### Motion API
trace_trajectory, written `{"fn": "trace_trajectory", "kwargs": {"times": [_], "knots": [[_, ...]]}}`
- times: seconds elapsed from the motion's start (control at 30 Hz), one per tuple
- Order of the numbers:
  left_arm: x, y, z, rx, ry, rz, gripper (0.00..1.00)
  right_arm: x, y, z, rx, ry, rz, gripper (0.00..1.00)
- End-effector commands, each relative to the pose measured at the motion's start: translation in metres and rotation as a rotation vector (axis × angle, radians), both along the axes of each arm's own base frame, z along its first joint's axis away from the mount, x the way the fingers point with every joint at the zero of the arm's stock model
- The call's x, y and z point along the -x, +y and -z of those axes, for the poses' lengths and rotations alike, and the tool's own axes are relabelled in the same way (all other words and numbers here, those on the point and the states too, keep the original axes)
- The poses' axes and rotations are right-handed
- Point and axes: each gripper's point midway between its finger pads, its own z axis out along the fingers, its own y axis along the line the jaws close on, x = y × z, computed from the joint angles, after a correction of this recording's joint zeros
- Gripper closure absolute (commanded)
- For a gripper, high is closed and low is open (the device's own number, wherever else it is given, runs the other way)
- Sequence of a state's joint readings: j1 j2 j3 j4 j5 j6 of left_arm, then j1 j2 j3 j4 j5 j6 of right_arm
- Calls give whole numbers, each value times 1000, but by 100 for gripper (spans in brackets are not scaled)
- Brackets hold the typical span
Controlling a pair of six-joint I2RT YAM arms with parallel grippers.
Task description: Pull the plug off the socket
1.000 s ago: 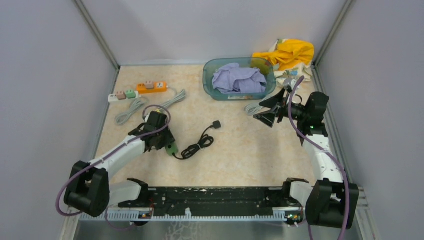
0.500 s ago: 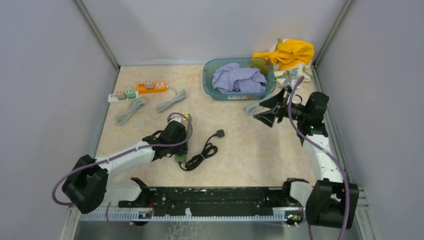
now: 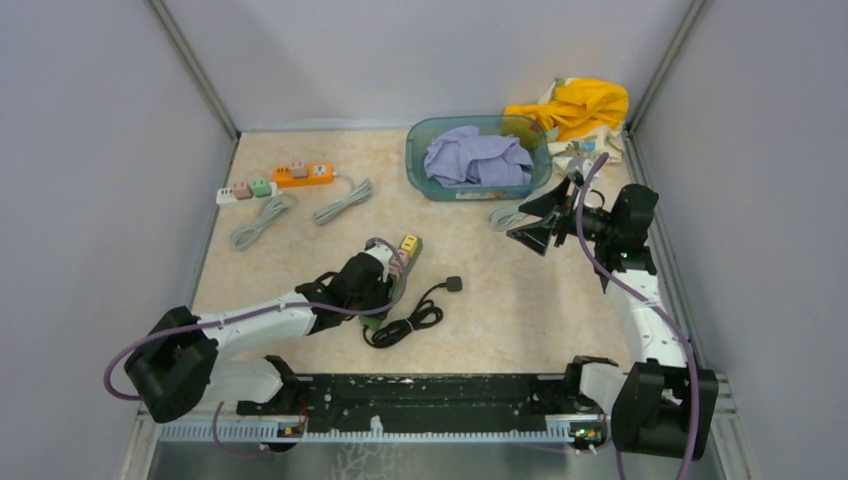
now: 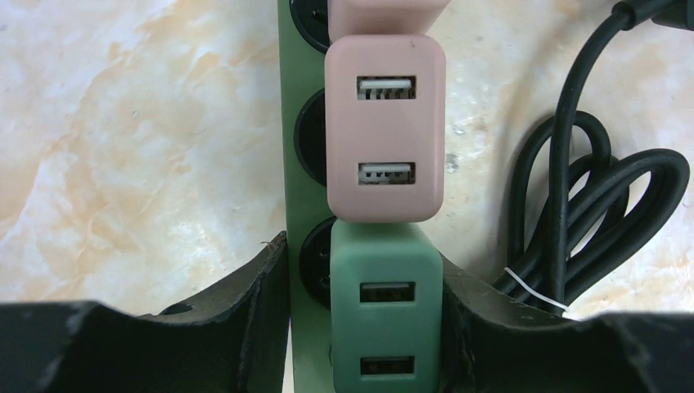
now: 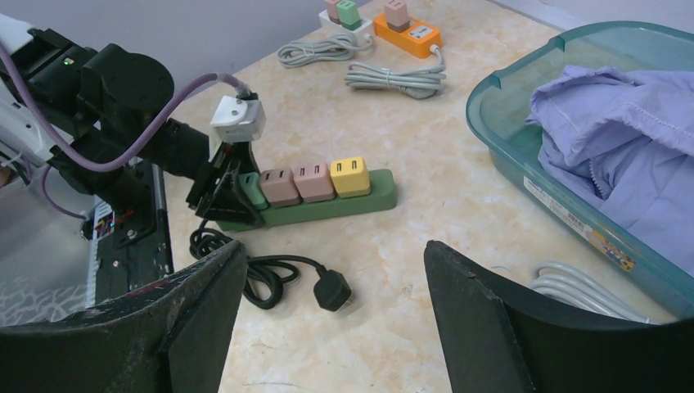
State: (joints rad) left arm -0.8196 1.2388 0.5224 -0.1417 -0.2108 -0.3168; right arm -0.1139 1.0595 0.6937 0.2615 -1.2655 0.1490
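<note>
Left wrist view: left gripper (image 4: pixel 364 262) was clamped across green plug (image 4: pixel 386 319) & near end of power strip (image 5: pixel 372 199), mid-table; pink plug (image 4: pixel 386 127) next along. Black cable (image 4: pixel 606 205) lay coiled just right. Right gripper (image 3: pixel 522 221) hung far right w/ jaws apart, holding nothing.

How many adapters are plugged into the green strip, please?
4, in a row: green adapter in the left hand, then dark pink adapter, pink adapter, yellow adapter at the end.
</note>
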Motion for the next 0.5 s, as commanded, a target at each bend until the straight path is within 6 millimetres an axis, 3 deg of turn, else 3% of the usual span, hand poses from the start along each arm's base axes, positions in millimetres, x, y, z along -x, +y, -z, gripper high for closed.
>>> {"fn": "trace_trajectory", "kwargs": {"times": [0.0, 0.47], "knots": [[-9, -34, -22, 75, -118, 141, 88, 1, 2, -23, 18, -108, -11, 21], [3, -74, -18, 23, -175, 376, 88, 0, 2, -22, 19, -106, -11, 20]]}}
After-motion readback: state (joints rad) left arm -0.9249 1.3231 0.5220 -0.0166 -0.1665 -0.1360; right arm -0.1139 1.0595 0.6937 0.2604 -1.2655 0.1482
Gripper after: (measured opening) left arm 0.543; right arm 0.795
